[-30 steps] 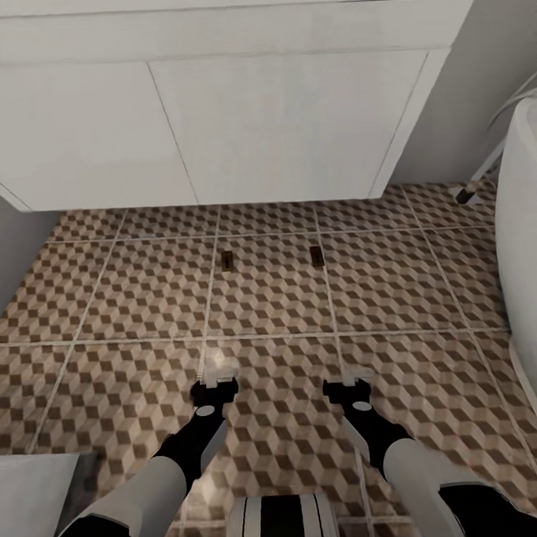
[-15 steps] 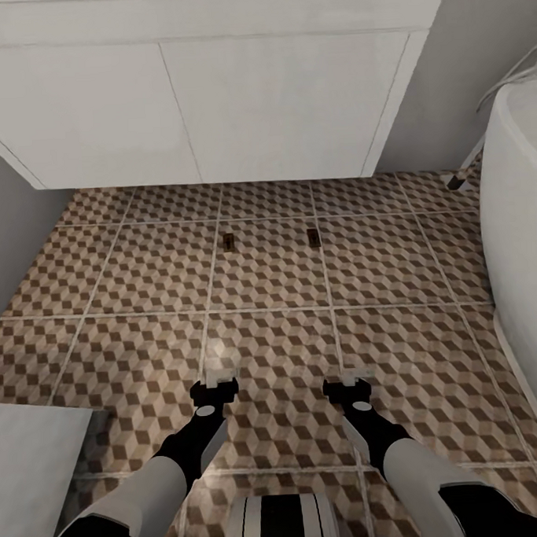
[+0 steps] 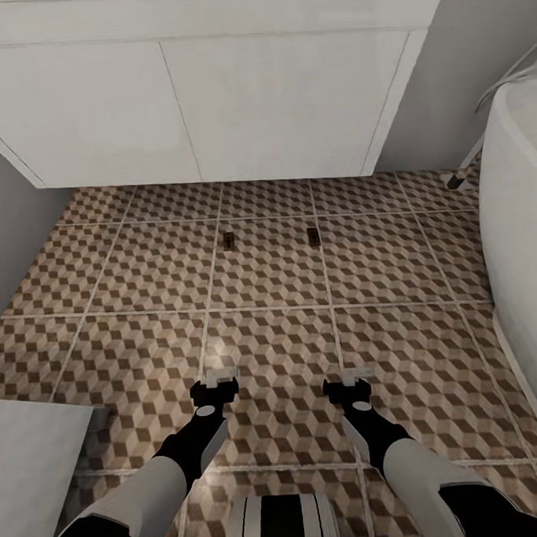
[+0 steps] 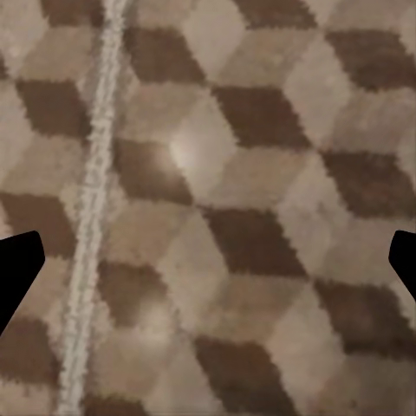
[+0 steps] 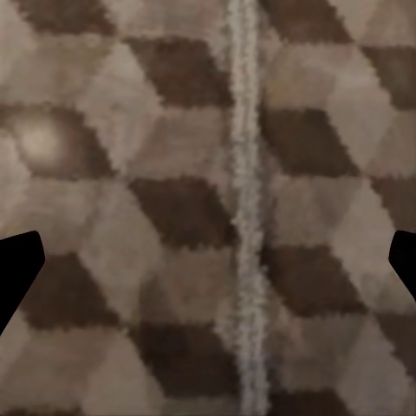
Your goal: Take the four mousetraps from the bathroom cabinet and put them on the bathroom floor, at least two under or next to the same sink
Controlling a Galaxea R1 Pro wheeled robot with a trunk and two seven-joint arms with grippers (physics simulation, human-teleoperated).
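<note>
Brown-and-beige cube-patterned bathroom floor [image 3: 143,283] fills the head view; two mousetraps [image 3: 230,240] [image 3: 313,236] lie on it side by side, apart, near the white vanity [image 3: 212,98]. Left end effector [image 3: 217,375] and right end effector [image 3: 353,372] hang above tiles, empty. In each wrist view, dark fingertips [image 4: 16,269] [image 5: 17,264] stand wide apart over the tiles.

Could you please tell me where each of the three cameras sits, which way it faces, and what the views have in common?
Head view: on the robot's head, facing forward and down at the bathroom floor, two mousetraps, the white vanity and a bathtub; both arms, left gripper, right gripper.
Left wrist view: on the left arm, facing down at tile; dark fingertips at both edges.
Right wrist view: on the right arm, likewise; fingertips.
Shared: cube-pattern tiles and pale grout lines.
</note>
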